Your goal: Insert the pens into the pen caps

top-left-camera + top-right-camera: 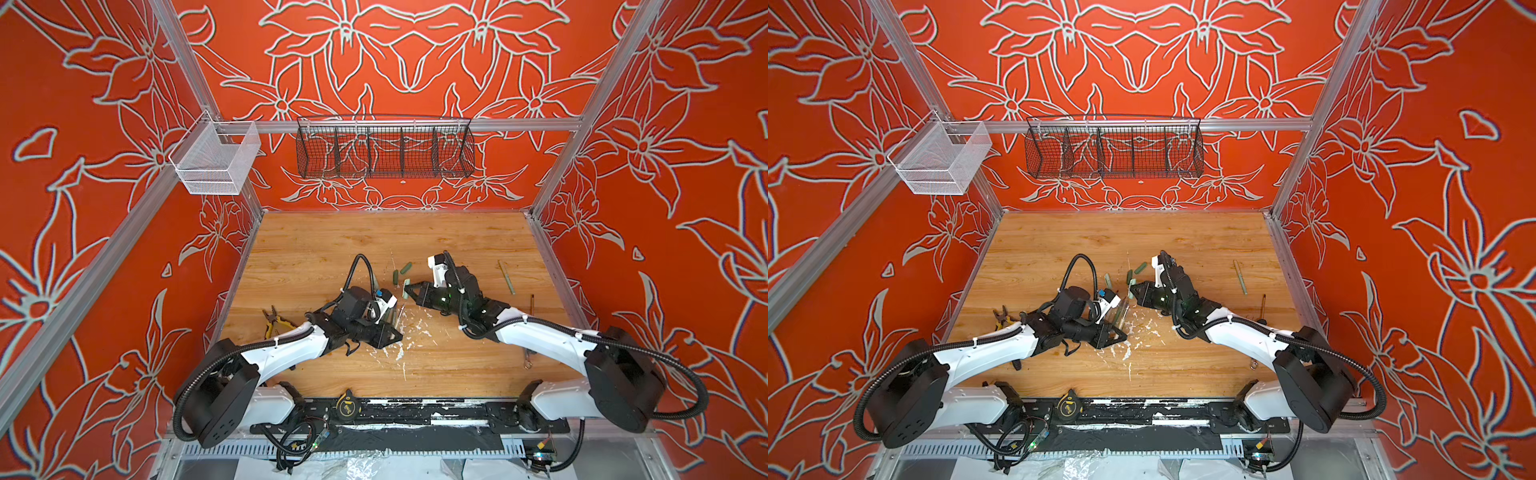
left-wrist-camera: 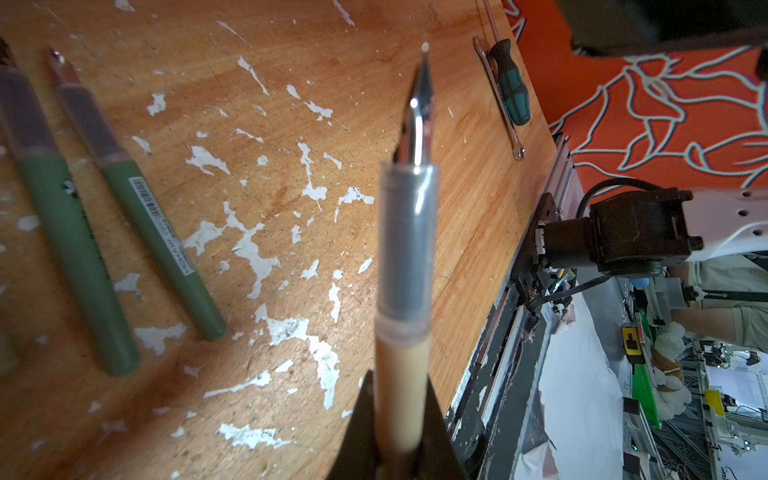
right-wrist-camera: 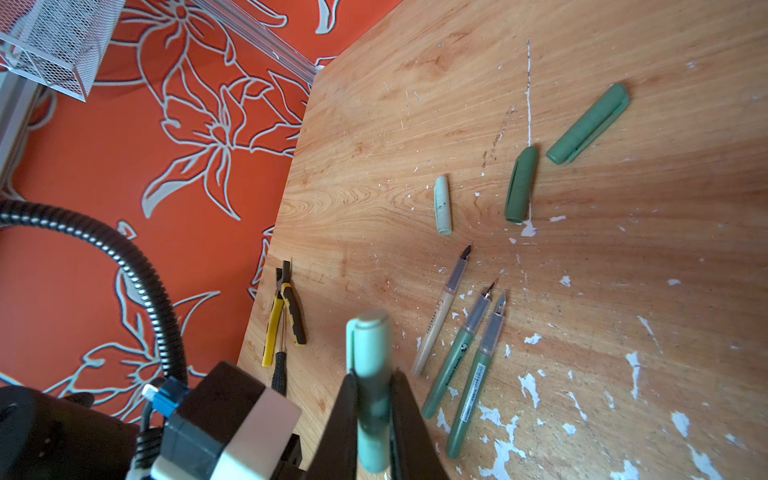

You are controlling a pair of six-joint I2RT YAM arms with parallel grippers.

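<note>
My left gripper (image 2: 401, 382) is shut on a pen (image 2: 407, 249) with a tan barrel, a grey grip section and a bare metal nib, held just above the table. Two green pens (image 2: 158, 245) lie beside it, and a tan pen (image 3: 436, 320) lies next to them. Another pen (image 1: 507, 276) lies far right. My right gripper (image 3: 371, 374) is shut on a mint-green pen cap (image 3: 369, 340), a short way from the left gripper (image 1: 398, 332). On the wood beyond lie a pale cap (image 3: 442, 205) and two dark green caps (image 3: 521, 185).
Yellow-handled pliers (image 1: 276, 322) lie at the table's left edge. A screwdriver (image 2: 510, 89) and a wrench (image 2: 498, 99) lie near the right edge. White paint flecks (image 1: 399, 353) cover the front middle. A tape measure (image 1: 348, 405) sits on the front rail, and a wire basket (image 1: 384, 147) hangs on the back wall.
</note>
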